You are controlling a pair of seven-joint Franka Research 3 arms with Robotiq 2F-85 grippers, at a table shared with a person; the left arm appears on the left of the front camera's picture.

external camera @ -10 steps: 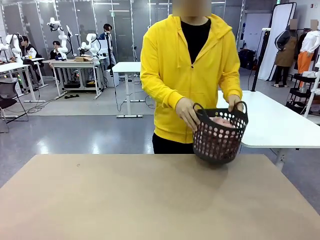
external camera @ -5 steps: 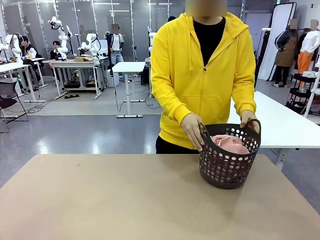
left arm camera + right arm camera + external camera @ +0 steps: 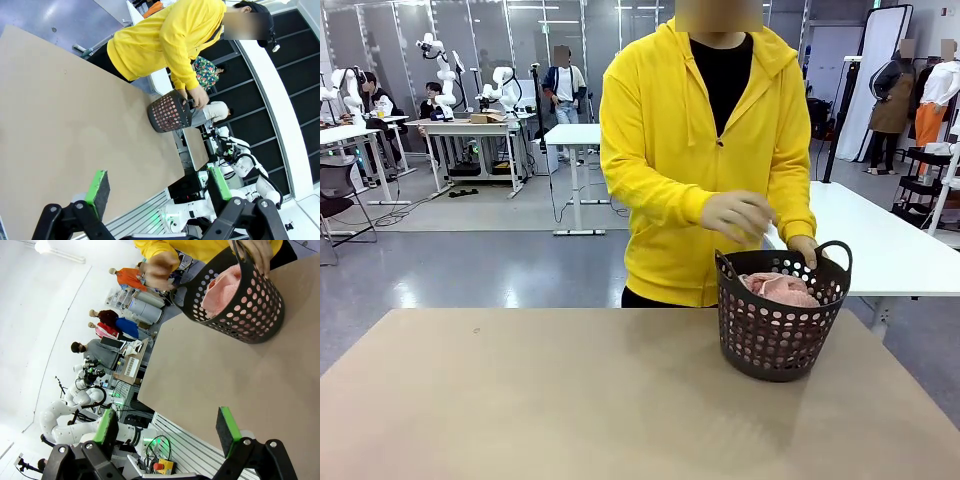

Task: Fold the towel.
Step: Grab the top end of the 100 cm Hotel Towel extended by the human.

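Note:
The light pink towel [image 3: 779, 289] lies bunched inside a black perforated basket [image 3: 781, 330] at the far right of the table; the right wrist view also catches the towel [image 3: 222, 287] in the basket [image 3: 240, 300]. A person in a yellow hoodie holds one basket handle with a hand [image 3: 804, 247]; the other hand [image 3: 738, 213] hovers above the rim. My left gripper [image 3: 159, 187] is open over the near table edge, far from the basket [image 3: 170, 111]. My right gripper [image 3: 168, 429] is open too, with nothing between its green pads.
The tan table top [image 3: 570, 400] stretches wide in front of the basket. A white table [image 3: 880, 245] stands behind the person at the right. Other tables and people show far off at the back left.
The person has set the basket down on the table and shifted it slightly right. One hand has let go of the rim and risen above it.

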